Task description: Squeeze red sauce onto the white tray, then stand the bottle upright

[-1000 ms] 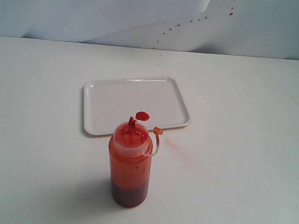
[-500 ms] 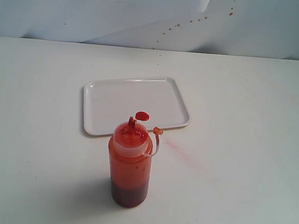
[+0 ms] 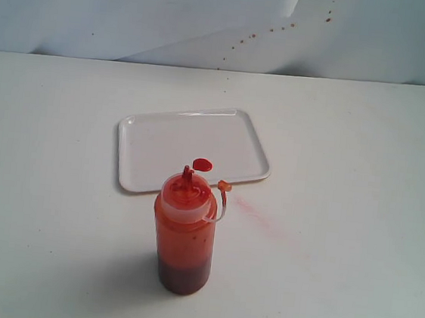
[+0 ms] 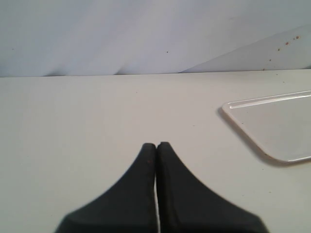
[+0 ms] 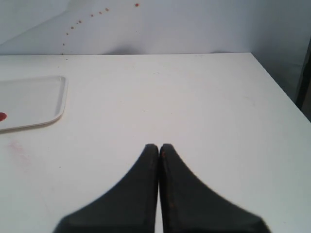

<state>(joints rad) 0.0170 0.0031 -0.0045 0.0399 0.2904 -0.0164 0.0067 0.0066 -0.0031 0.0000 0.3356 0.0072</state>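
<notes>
The bottle (image 3: 183, 239) stands upright on the table in front of the white tray (image 3: 184, 141), with its nozzle (image 3: 188, 175) up and its small tethered cap (image 3: 225, 185) hanging off to the right. One blob of red sauce (image 3: 203, 164) lies on the tray near its front edge, and it also shows in the right wrist view as the red sauce (image 5: 2, 116). Neither arm appears in the exterior view. My left gripper (image 4: 156, 144) is shut and empty over bare table, with the tray (image 4: 272, 121) off to one side. My right gripper (image 5: 159, 145) is likewise shut and empty, well apart from the tray (image 5: 29, 99).
A faint pink smear (image 3: 256, 213) marks the table right of the bottle. Small red-brown splatters (image 3: 272, 30) dot the back wall. The table's right edge (image 5: 279, 92) shows in the right wrist view.
</notes>
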